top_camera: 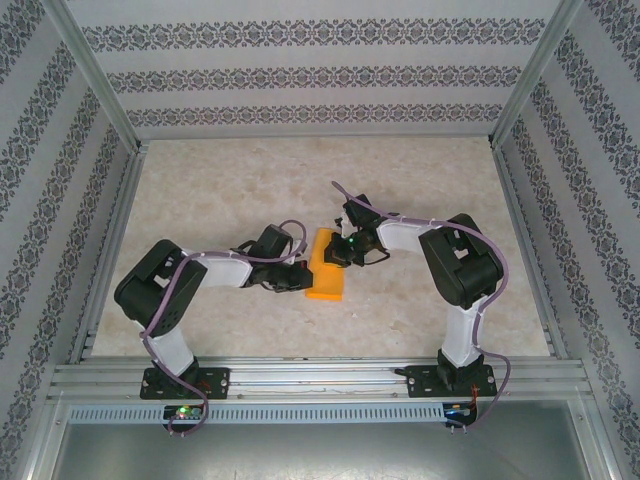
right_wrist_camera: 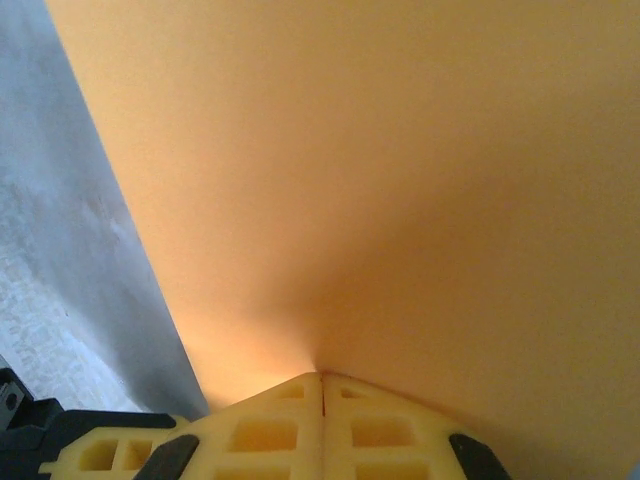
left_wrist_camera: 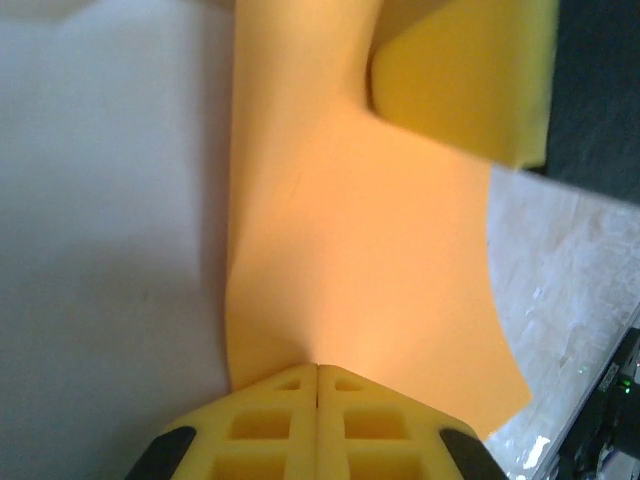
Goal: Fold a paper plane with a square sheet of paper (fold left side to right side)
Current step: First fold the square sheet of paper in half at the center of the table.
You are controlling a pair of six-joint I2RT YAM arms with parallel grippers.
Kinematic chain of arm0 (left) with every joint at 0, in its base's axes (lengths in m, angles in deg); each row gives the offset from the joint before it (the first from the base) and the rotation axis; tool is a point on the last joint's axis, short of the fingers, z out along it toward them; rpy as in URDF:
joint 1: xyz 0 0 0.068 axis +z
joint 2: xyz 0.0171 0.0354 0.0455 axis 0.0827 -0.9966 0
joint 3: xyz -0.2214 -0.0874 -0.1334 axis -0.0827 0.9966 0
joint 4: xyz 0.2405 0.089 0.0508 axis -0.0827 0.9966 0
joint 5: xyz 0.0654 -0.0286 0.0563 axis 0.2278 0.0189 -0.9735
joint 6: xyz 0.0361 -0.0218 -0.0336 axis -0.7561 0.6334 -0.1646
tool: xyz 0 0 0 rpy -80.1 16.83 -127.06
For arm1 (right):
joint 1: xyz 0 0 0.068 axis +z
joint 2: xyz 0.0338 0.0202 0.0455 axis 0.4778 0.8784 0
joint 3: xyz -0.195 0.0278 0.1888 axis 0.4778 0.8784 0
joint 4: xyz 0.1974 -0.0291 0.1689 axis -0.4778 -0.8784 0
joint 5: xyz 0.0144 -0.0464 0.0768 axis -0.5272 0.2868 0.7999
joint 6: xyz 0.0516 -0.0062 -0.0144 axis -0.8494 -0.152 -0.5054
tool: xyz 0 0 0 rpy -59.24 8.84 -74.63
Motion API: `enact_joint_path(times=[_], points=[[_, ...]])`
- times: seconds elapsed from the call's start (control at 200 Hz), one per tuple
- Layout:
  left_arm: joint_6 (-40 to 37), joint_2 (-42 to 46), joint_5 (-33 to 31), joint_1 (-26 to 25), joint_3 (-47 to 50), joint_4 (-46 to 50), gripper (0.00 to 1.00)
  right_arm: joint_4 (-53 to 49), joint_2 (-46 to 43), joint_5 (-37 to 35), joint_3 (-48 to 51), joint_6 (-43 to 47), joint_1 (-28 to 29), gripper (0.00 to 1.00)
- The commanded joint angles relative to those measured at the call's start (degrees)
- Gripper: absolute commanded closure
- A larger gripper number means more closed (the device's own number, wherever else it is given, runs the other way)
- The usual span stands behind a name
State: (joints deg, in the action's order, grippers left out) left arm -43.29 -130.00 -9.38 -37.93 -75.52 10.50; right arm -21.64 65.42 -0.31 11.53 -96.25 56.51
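Mid-worktop, the left gripper (left_wrist_camera: 317, 370) and right gripper (right_wrist_camera: 321, 378) each pinch an opposite edge of the square sheet of paper (top_camera: 326, 276), evidently to control the fold.

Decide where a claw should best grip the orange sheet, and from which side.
Probably best: pinch a side edge, coming in low from that side. The orange sheet is thin and bowed, so only its rim offers a pinch. The left claw and right claw are each shut on an edge this way.
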Motion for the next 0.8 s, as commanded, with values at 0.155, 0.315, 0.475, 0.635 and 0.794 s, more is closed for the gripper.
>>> enact_joint_path(times=[0.155,0.315,0.475,0.635,0.794], points=[[0.4,2.6,3.3,-2.3,7.0,15.4,0.95,-3.3,3.7,-7.2,-0.6,2.1,-1.4,1.0],[0.1,4.1,3.3,-2.5,8.6,16.6,0.95,-3.4,3.8,-7.0,-0.9,2.4,-1.5,1.0],[0.3,6.3,2.9,-2.5,8.5,16.5,0.95,-3.2,4.1,-6.0,-1.2,3.9,-1.4,1.0],[-0.3,11.5,1.4,-0.9,4.5,18.7,0.94,-3.6,4.4,-4.7,-2.2,7.3,-1.3,1.0],[-0.5,12.5,1.8,2.3,0.9,16.6,0.93,-4.0,4.4,-4.0,-3.2,9.5,-1.2,1.0]])
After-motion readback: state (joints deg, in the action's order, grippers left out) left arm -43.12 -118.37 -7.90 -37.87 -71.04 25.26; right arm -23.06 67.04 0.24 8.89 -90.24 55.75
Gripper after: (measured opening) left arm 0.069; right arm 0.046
